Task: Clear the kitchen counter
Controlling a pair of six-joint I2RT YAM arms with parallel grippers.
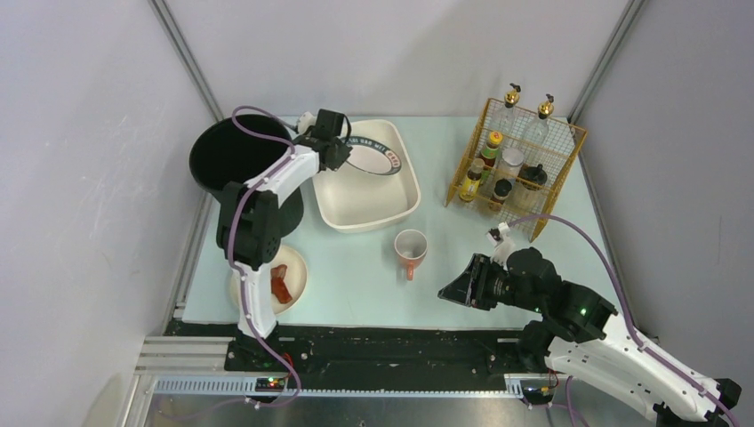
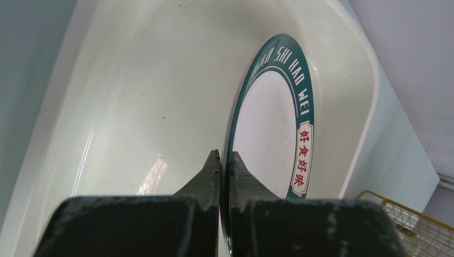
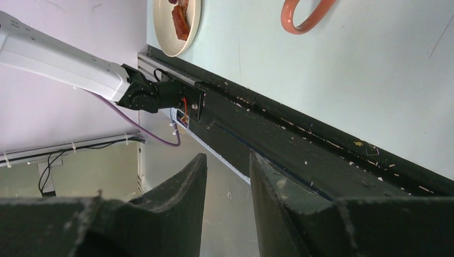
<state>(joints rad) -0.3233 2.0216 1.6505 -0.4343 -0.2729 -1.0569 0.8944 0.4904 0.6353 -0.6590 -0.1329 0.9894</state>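
Above the kitchen counter [image 1: 356,267], left end effector [image 2: 224,158] clamps a plate [image 2: 267,123] over the tub [image 2: 134,80]; right end effector [image 3: 227,160] slightly parted.

The tabletop [image 1: 356,285] carries a white tub [image 1: 356,206] below the left end effector [image 1: 348,151], with a black pot [image 1: 238,160] beside it. A mug [image 1: 410,245] stands near the right end effector [image 1: 447,292], with a wire rack [image 1: 567,147] beyond. A food plate [image 1: 299,267] lies well apart.

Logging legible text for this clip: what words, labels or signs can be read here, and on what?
"HAO SHI HAO WEI": rim of the plate, white on teal.
"好食好味": same rim, red on a white panel.
Labels on the bottles: too small to read.
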